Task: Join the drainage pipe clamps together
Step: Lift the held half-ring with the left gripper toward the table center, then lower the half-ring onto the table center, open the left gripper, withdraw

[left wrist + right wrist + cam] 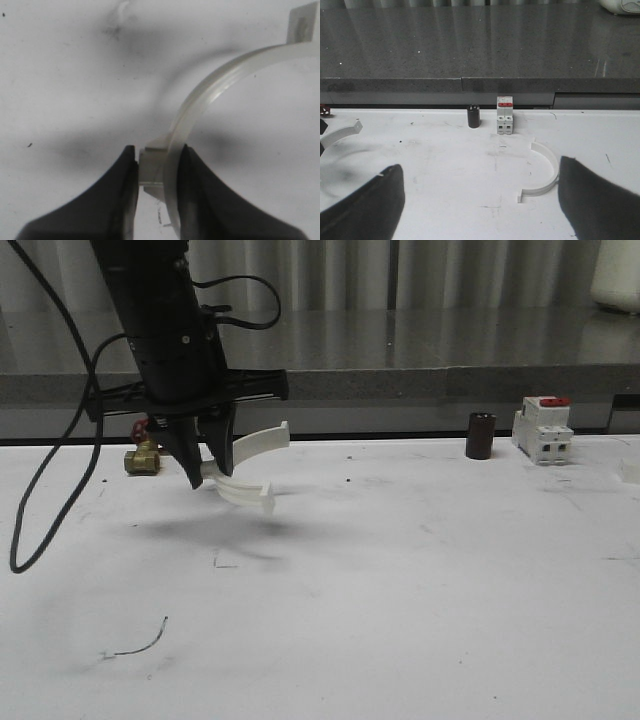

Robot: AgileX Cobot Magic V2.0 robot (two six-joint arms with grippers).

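Note:
One white drainage pipe clamp (255,447) hangs above the table at the left, pinched by my left gripper (208,472). In the left wrist view that gripper (157,152) is shut on the blocky tab of the clamp (210,95), and the band curves away to a flat end tab. The other clamp (546,172) lies flat on the table in the right wrist view, its open side facing the left arm. My right gripper (480,200) stands open above the table, one finger (592,200) just beside that clamp's band. The held clamp (340,132) shows there too.
A white breaker block with a red top (543,430) and a dark cylinder (481,435) stand at the back right. A brass valve (143,458) sits behind the left arm. A black cable (40,480) loops at far left. A grey ledge (400,380) bounds the back.

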